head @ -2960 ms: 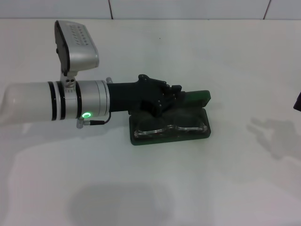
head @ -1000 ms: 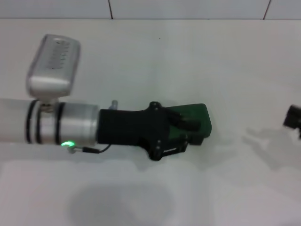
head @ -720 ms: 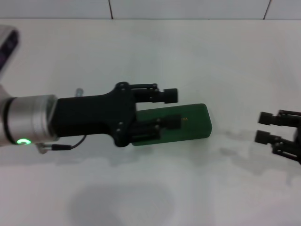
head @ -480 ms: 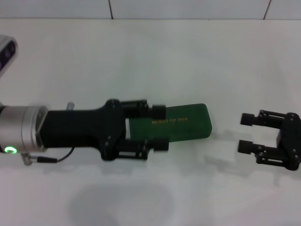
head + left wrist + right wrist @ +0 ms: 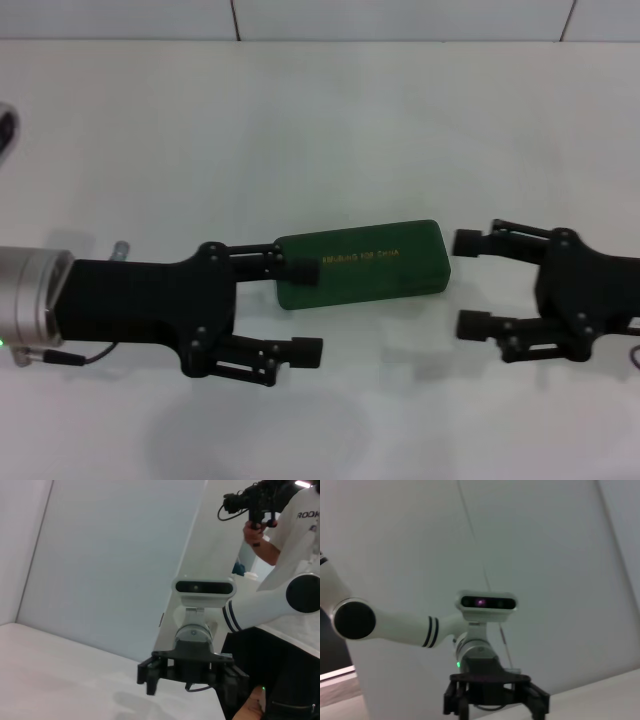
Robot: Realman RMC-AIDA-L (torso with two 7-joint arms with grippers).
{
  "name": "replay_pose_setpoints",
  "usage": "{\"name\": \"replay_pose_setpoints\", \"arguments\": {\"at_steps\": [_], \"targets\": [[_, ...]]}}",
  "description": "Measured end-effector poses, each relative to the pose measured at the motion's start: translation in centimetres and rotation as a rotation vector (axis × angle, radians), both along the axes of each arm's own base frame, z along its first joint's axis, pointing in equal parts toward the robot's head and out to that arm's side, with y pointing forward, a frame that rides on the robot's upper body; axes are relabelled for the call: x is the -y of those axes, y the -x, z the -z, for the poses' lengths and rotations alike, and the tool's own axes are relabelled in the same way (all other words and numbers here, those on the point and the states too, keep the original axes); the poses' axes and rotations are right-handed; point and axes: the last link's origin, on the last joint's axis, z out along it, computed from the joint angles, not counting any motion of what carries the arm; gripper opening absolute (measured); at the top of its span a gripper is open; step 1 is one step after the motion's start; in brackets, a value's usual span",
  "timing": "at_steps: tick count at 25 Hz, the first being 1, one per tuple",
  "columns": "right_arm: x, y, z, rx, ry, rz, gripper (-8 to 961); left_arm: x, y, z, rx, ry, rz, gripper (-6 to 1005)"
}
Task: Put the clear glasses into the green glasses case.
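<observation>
Lid shut, the dark green rectangular hard case [image 5: 361, 263] lies on the white bench [image 5: 330, 130]; left tool [image 5: 303, 311] and right tool [image 5: 467, 283], both spread empty, should retreat level without nudging it.

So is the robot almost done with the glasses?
Nearly. The green case lies shut on the table, so no glasses can be seen now. The left end effector and right end effector sit open at either end, holding nothing. Nothing obvious is left.

One closed green glasses case [image 5: 361, 264], two end effectors: left end effector [image 5: 306, 310], right end effector [image 5: 467, 283].
</observation>
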Motion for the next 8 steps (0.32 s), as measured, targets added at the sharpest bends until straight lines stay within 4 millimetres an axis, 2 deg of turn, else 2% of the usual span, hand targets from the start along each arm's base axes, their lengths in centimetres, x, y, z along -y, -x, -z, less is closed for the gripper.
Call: {"name": "replay_pose_setpoints", "arguments": {"at_steps": [8], "targets": [[-0.8, 1.8, 1.5, 0.022, 0.047, -0.064, 872, 0.0, 0.6, -0.6, -0.012, -0.015, -0.008, 870]]}}
